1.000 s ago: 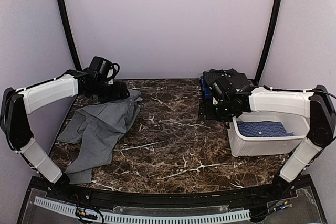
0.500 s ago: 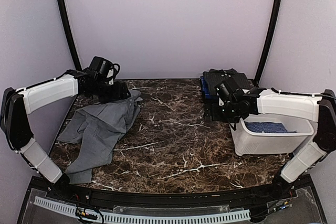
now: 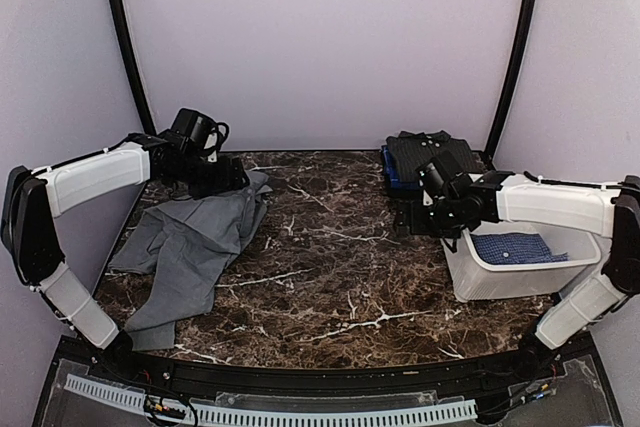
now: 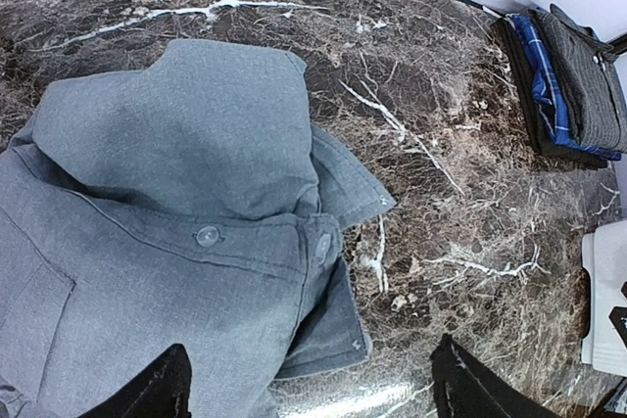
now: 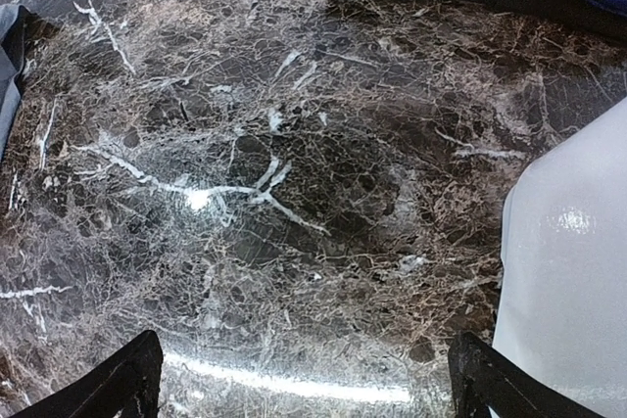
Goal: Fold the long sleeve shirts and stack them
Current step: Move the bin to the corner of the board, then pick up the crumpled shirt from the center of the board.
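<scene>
Shirts lie well apart in the top view: the grey shirt [image 3: 195, 242] sprawls unfolded on the left of the counter [image 3: 330, 287], the left gripper [image 3: 225, 179] over its collar. The blue dotted shirt [image 3: 510, 247] lies in a white tub [image 3: 500, 282] beside the right gripper [image 3: 415, 215]. Left wrist view: fingers wide apart, holding nothing, above the buttoned collar. Right wrist view: fingers fully spread and empty over the counter, next to the tub.

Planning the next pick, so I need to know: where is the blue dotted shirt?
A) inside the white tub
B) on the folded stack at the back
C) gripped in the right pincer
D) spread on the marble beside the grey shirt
A: the blue dotted shirt lies inside the white tub, and the right pincer stands open above the marble tabletop, holding nothing.
</scene>
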You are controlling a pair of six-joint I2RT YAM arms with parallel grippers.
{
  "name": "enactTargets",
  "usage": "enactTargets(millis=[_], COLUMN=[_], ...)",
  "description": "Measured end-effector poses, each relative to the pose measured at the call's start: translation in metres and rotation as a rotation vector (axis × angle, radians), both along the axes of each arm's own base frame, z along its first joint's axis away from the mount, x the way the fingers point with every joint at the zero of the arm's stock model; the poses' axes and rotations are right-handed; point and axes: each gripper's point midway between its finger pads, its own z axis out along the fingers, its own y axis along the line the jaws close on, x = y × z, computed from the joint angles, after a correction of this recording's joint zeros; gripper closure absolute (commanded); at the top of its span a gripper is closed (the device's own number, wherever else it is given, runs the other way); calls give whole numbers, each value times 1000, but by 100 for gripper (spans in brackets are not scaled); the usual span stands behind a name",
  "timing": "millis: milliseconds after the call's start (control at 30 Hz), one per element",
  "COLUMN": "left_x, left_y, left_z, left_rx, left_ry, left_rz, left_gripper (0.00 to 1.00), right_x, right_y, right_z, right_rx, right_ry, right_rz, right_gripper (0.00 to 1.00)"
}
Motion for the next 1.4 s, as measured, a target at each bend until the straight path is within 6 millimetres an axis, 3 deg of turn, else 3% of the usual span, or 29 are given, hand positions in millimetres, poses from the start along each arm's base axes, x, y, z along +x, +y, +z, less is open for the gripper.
enactTargets(millis=[133,333,433,500,700,767,900,1133,1267,1400], left_x=[2,-1,-9,-13,-36,-43,-64,-119,-125,-111], left_y=[5,29,34,31,-15,-22,-14,5,5,0], left_z=[1,12,17,14,-7,-18,-44,-82,-92,-90], left_rx=[17,78,73,74,112,141,227,244,204,149], left_ry=[-10,-61,-75,-70,-36,-12,38,132,155,123], left_rz=[26,120,133,122,30,38,142,253,294,348], left_gripper=[17,19,20,19,23,23,24,27,25,28], right_x=[-1,11,17,20,32,34,37,41,41,42], right_y=[10,68,93,106,129,134,145,159,163,164], right_z=[9,66,80,80,67,66,68,78,77,75], right_rx=[7,76,97,100,98,105,131,192,206,210], right_ry=[-7,-119,-155,-163,-159,-166,-187,-241,-255,-268], right_rz=[26,132,179,203,259,276,310,355,368,376], right_gripper=[1,1,1,1,1,1,1,1,1,2])
